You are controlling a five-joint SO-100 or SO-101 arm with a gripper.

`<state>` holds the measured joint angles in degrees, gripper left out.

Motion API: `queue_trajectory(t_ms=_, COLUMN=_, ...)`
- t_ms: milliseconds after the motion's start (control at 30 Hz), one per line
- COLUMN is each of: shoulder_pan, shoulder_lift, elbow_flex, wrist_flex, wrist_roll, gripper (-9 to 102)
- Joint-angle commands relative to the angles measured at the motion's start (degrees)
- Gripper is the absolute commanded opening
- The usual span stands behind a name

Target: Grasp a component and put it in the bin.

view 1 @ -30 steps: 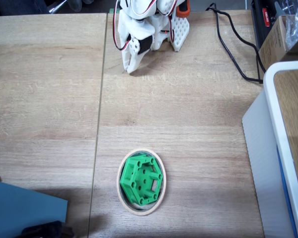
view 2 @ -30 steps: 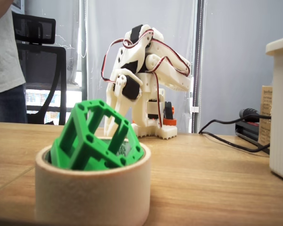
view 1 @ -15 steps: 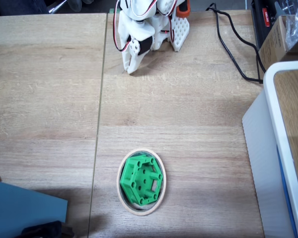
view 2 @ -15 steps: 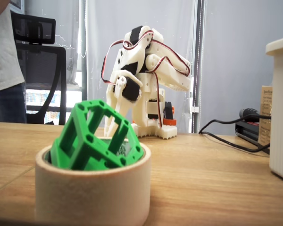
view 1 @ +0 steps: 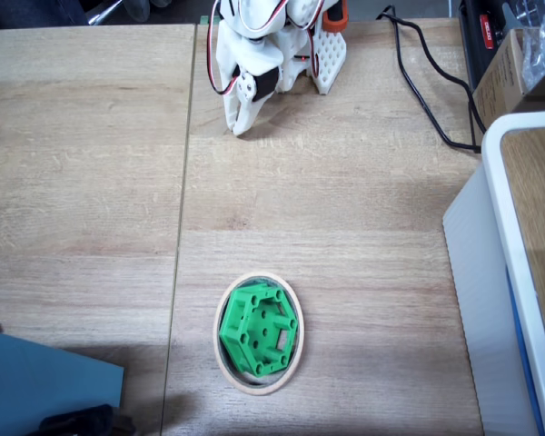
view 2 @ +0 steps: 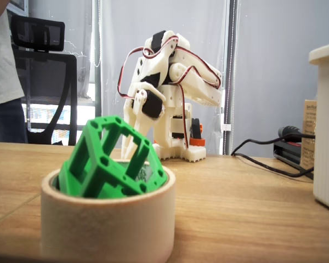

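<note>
The bright green hexagonal component [view 1: 254, 329] sits tilted inside the bin [view 1: 259, 389], a thin beige oval ring near the table's front edge. In a fixed view from table height the component [view 2: 101, 163] juts above the bin's wall [view 2: 107, 224]. My gripper [view 1: 239, 127] is far off at the back of the table, folded down in front of the white arm base with its tip just above the wood. It is shut and holds nothing. From table height the gripper [view 2: 127, 149] shows behind the green block, which partly covers its tip.
A large white container with a blue edge [view 1: 500, 272] fills the right side. Black cables [view 1: 418, 82] and a cardboard box [view 1: 513, 73] lie at the back right. A blue object [view 1: 45, 381] covers the front left corner. A person [view 2: 3, 71] stands at the left behind the table.
The arm has not moved. The person at the left has edged further left. Component and bin have not moved.
</note>
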<state>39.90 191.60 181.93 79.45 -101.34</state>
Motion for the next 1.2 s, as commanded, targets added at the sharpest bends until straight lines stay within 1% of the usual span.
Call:
queue_trajectory(t_ms=0, shoulder_pan=-0.26, shoulder_lift=0.26, elbow_flex=-0.09, wrist_flex=0.79, wrist_roll=-0.7, gripper=1)
queue_trajectory(t_ms=233, shoulder_pan=-0.18, shoulder_lift=0.26, elbow_flex=0.09, wrist_flex=0.79, wrist_roll=-0.7, gripper=1)
queue_trajectory(t_ms=433, shoulder_pan=-0.35, shoulder_lift=0.26, elbow_flex=4.31, wrist_flex=0.09, wrist_roll=-0.7, gripper=1)
queue_trajectory(t_ms=1167, shoulder_pan=-0.35, shoulder_lift=0.26, elbow_flex=3.96, wrist_flex=0.09, wrist_roll=-0.7, gripper=1)
